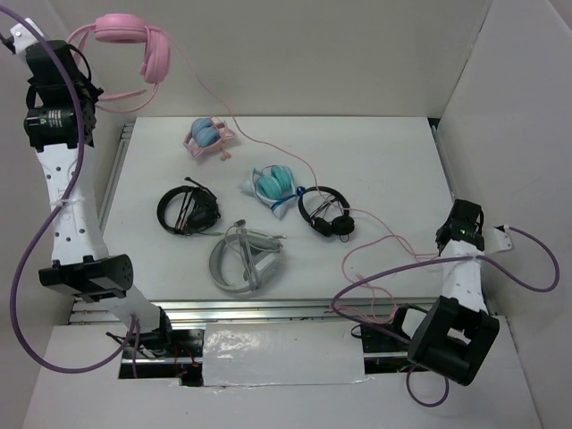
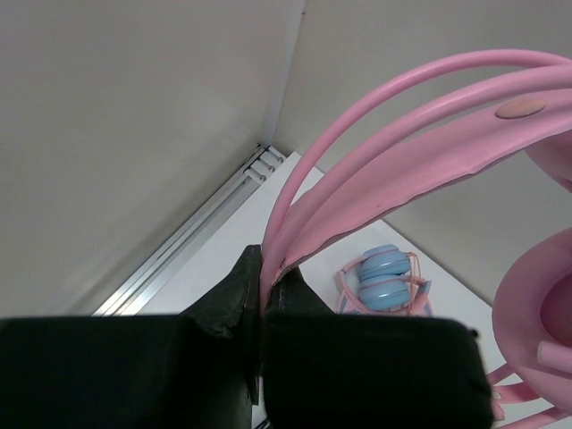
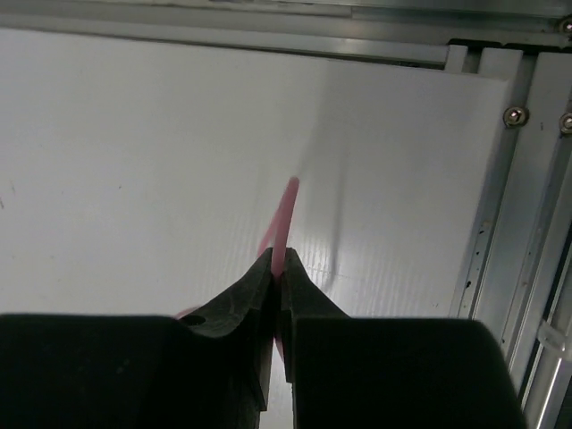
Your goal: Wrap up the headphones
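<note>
Hanging at 11 o'clock in the overhead view, raised off the white table (image 1: 384,152): one pair of large all-pink over-ear headphones (image 1: 134,40) with round padded cups.

- Left gripper (image 2: 265,268): jaws closed tight on the pink headband, with no gap showing.
- Thin pink cable (image 3: 288,201): runs from the headphones down across the table toward 4 o'clock.
- Right gripper (image 3: 279,268): low over the table at 4 o'clock, jaws pinched together on the cable.

Lying on the table:
- a small pink pair with blue cups (image 1: 208,136) at 11 o'clock;
- a teal-cupped pair (image 1: 273,185) at centre;
- a black on-ear pair (image 1: 326,214) just beside it at 3 o'clock;
- a black headset with microphone boom (image 1: 188,210) at 9 o'clock;
- a grey-white pair (image 1: 246,259) at 6 o'clock.
</note>
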You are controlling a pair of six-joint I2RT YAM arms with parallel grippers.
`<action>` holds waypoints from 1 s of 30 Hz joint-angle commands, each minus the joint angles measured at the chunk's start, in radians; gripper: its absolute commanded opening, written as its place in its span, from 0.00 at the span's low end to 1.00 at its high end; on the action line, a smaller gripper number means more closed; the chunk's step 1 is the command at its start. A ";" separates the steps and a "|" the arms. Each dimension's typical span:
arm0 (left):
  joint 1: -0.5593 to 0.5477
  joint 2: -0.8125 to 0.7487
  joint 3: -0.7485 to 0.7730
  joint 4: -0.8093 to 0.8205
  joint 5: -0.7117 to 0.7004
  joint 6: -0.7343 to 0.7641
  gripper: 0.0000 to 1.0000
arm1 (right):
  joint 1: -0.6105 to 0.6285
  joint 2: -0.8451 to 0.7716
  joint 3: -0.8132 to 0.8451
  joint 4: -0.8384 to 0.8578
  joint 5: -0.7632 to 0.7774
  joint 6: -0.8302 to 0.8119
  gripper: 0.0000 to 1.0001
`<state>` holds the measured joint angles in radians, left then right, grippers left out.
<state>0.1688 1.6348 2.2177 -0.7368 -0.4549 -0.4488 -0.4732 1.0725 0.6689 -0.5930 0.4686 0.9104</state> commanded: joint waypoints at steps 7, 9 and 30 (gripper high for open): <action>-0.018 -0.108 -0.179 0.241 0.366 0.011 0.00 | 0.278 -0.177 -0.046 0.266 -0.097 -0.295 0.55; -0.038 -0.119 -0.222 0.266 0.406 0.033 0.00 | 0.350 -0.210 -0.049 0.291 -0.108 -0.353 0.86; -0.321 -0.076 0.057 0.109 0.496 0.114 0.00 | 0.927 -0.027 0.023 0.798 -0.515 -0.986 1.00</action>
<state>-0.1513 1.5948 2.2211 -0.7204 -0.0395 -0.3111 0.4606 0.9577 0.6071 0.0727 -0.0143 -0.0017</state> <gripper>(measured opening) 0.094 0.996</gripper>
